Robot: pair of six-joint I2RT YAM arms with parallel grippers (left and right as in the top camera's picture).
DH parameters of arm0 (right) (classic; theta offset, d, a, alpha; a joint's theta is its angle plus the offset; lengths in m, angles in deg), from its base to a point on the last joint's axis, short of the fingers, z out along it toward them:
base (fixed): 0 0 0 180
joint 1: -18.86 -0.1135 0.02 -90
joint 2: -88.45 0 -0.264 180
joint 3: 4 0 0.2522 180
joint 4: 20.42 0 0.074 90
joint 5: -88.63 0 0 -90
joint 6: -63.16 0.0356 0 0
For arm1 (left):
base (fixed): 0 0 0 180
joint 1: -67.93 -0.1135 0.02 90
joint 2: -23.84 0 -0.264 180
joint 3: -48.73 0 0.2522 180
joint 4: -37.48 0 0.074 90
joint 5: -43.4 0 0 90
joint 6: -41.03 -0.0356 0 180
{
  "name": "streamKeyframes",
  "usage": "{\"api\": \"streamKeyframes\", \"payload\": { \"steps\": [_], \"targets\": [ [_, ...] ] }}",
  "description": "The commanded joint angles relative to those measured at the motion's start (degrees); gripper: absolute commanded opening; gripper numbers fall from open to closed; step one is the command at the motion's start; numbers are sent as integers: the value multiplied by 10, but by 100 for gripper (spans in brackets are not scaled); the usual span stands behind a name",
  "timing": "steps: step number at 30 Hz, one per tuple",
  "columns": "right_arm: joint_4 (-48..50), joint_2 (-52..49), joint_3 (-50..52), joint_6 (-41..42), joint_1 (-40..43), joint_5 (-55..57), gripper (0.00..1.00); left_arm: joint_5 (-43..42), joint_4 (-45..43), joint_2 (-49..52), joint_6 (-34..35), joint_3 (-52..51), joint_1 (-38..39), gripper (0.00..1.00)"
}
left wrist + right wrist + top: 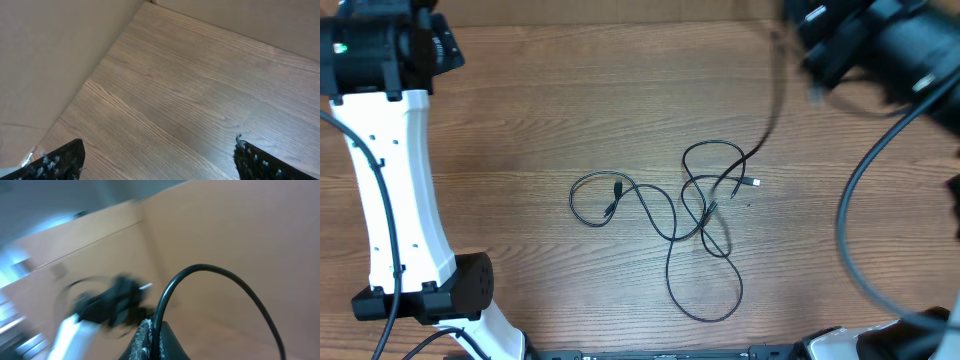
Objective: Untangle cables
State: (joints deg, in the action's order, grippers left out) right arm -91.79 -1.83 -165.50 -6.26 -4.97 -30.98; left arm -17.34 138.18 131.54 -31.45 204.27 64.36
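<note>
The cables (705, 208) lie as thin black loose loops in the middle of the wooden table, crossing each other near the centre, with a small plug end (754, 183) to the right. One strand (773, 118) rises from the loops toward the upper right, where my right gripper (817, 52) is a blur. In the right wrist view the right gripper (157, 331) is shut on a black cable (220, 273) that arcs up and away from the pinch. My left gripper (160, 155) hangs open over bare wood, its fingertips (67, 156) far apart with nothing between them.
The left arm's white link (395, 190) and black base (460, 285) stand along the table's left side. Thick black arm cords (850, 240) curve down the right side. A cardboard wall (55, 55) borders the table. A blurred black and white arm (107, 305) shows in the right wrist view.
</note>
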Motion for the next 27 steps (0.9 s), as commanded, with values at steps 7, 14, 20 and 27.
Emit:
{"api": "streamKeyframes", "payload": {
  "steps": [7,14,20,27],
  "targets": [
    [-38,2,-4,6,-152,52,4,-34,-10,3,-40,5,-7,100],
    [-50,-11,-2,2,-160,68,4,-98,-7,3,-45,5,-59,100],
    [-43,-50,6,-43,-193,129,4,-115,-9,3,-68,4,-71,100],
    [-15,-56,5,-214,-49,171,4,-188,-11,3,-68,4,-68,100]
  ]
}}
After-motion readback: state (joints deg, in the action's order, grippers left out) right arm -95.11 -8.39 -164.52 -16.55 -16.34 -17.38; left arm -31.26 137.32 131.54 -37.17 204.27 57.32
